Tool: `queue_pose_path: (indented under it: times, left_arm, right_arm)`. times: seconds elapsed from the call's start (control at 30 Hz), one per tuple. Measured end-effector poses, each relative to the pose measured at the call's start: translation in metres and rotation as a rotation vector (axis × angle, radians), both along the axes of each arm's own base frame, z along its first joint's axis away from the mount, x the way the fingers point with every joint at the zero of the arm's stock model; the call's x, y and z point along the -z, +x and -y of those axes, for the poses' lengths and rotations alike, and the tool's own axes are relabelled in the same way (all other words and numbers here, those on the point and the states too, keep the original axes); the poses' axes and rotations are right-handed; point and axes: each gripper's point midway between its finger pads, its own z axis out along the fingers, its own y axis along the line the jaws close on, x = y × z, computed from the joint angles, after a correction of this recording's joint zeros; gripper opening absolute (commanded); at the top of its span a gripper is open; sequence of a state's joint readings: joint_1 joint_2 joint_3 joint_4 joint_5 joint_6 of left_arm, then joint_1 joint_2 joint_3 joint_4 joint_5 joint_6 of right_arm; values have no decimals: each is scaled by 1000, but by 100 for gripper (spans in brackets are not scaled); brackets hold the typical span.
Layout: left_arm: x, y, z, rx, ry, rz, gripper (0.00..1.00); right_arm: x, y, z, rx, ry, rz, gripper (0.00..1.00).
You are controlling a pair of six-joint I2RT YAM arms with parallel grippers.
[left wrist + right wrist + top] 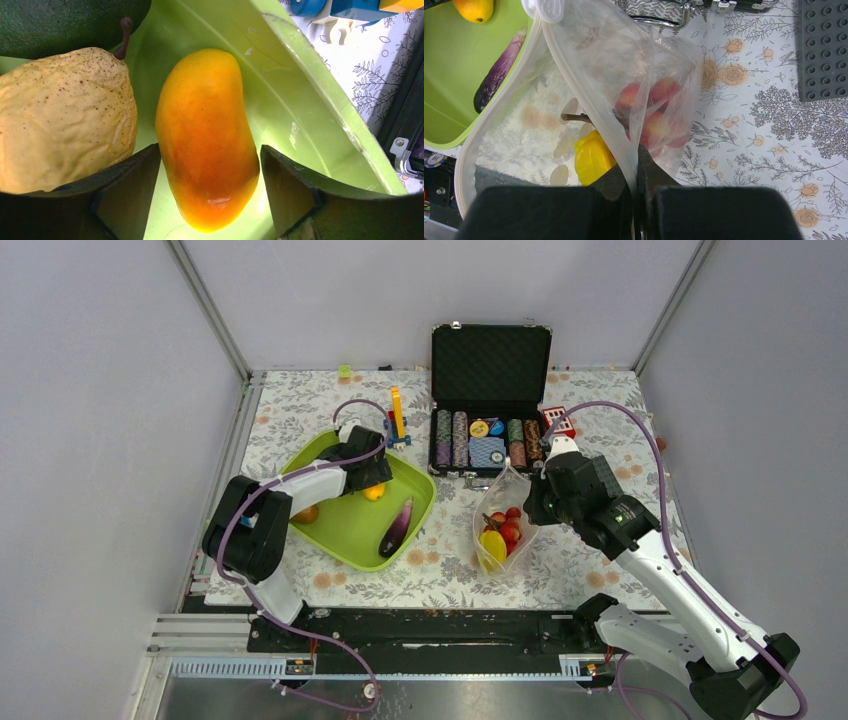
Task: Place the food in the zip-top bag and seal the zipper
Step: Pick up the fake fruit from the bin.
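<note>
Partly done: red fruits [659,107] and a yellow pepper [593,157] sit in the unsealed zip-top bag [503,525] before the black case [490,400], its rim pinched by the right gripper [636,157], while the left gripper [207,155], jaws spread, straddles a mango [205,110] on the lime-green tray [350,525] beside pear [65,115] and aubergine [397,527].

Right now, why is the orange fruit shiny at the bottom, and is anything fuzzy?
Left wrist view: light bounces off the orange fruit, leaving a white glare spot near its lower end. Right wrist view: the plastic of the zip-top bag makes the red fruits inside look hazy.
</note>
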State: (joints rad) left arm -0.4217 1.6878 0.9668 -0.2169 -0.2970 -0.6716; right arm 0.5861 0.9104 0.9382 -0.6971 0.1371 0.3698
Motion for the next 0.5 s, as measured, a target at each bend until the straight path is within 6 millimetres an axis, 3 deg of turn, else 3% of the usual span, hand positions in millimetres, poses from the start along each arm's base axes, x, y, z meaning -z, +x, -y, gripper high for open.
queue_pose_path:
  times: [0.33,0.5]
  left_arm:
    - [1,0,-1,-4,11,-25,33]
    - [-9,-6,-1,2,4,-24,30]
  right_arm:
    - [-1,0,0,0,3,5,2]
    - [-2,-1,1,-1,7,10,2]
